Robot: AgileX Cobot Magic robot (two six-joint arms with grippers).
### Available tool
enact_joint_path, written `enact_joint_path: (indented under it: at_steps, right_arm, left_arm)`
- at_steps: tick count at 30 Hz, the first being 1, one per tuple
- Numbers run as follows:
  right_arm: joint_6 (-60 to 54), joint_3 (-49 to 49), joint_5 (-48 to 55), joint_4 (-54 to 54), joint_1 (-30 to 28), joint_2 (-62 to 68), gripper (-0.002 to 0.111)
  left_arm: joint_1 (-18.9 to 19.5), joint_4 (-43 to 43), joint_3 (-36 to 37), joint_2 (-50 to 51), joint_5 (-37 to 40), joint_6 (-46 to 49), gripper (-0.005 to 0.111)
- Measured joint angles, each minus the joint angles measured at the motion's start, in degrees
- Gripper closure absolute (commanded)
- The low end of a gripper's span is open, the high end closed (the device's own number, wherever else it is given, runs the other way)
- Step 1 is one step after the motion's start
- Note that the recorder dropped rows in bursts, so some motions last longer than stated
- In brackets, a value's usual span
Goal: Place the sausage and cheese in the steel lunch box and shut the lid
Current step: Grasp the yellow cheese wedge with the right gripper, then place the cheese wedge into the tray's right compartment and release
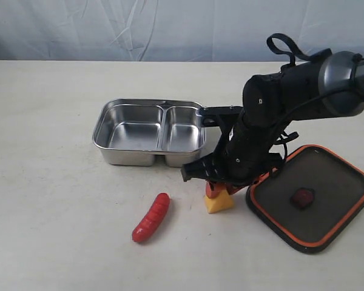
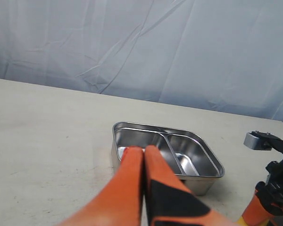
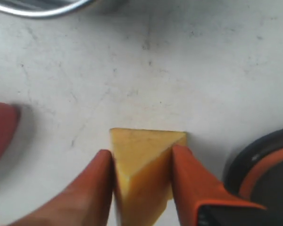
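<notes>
Gripping cheese [image 3: 144, 157] on converging faces: right gripper [image 1: 221, 189] clamped on it, resting on table [image 1: 60, 212] at 5 o'clock of steel lunch box [image 1: 130, 156]. Left gripper [image 2: 137, 157] pressed together, empty. Your risk: wedge likely squirts free as you lift; lid [image 1: 330, 182] at 3 o'clock may snag.

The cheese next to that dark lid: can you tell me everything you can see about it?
The cheese is a small yellow-orange wedge, triangular, matte like plastic. It sits on the table between the sausage and the lid, touching neither. The right gripper has an orange finger pressed on each slanted side.
</notes>
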Motion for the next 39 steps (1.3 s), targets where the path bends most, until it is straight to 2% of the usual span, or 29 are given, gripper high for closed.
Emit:
enact_joint_path:
  at_steps: [10,18,26,36,39]
  right_arm:
    - [-0.8,0.0,-1.6,0.6,0.0,-7.9,0.108]
    - [-10.8,-5.2,-3.7,5.4,0.1,-9.0,0.108]
    - [-18.9,-17.2,-5.2,9.0,1.3,-3.3,0.108]
    - [-19.9,-26.6,-5.1,8.7,1.8,5.1,0.108]
    - [-18.0,-27.4,-4.5,4.3,1.8,6.7,0.108]
  left_arm:
    - [0.0,0.0,0.0,0.0,0.0,0.0,0.107]
    - [0.0,0.0,0.0,0.0,0.0,0.0,0.107]
    - [0.0,0.0,0.0,0.0,0.0,0.0,0.107]
    - [0.0,0.0,0.0,0.0,0.0,0.0,0.107]
    - [0.0,0.0,0.0,0.0,0.0,0.0,0.107]
